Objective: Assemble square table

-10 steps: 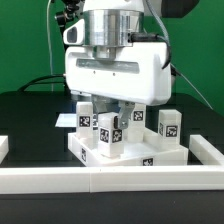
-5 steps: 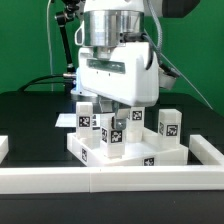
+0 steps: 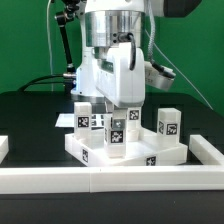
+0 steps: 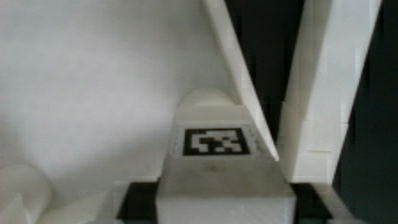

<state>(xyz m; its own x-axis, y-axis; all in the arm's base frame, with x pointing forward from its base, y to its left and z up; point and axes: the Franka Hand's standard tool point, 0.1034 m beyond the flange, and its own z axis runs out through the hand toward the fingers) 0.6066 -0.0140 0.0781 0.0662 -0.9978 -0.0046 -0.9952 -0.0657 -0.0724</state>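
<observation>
A black work surface carries the white square slab at centre. A white rail edges it at six o'clock; a flat marker sheet lies toward ten o'clock.

You have a black counter under everything. A long white rail runs along its near edge in the exterior view, with a short white end piece at that view's left. A flat printed sheet lies on the counter farther back. Behind stands a green wall, with dark cables hanging in front of it.
</observation>
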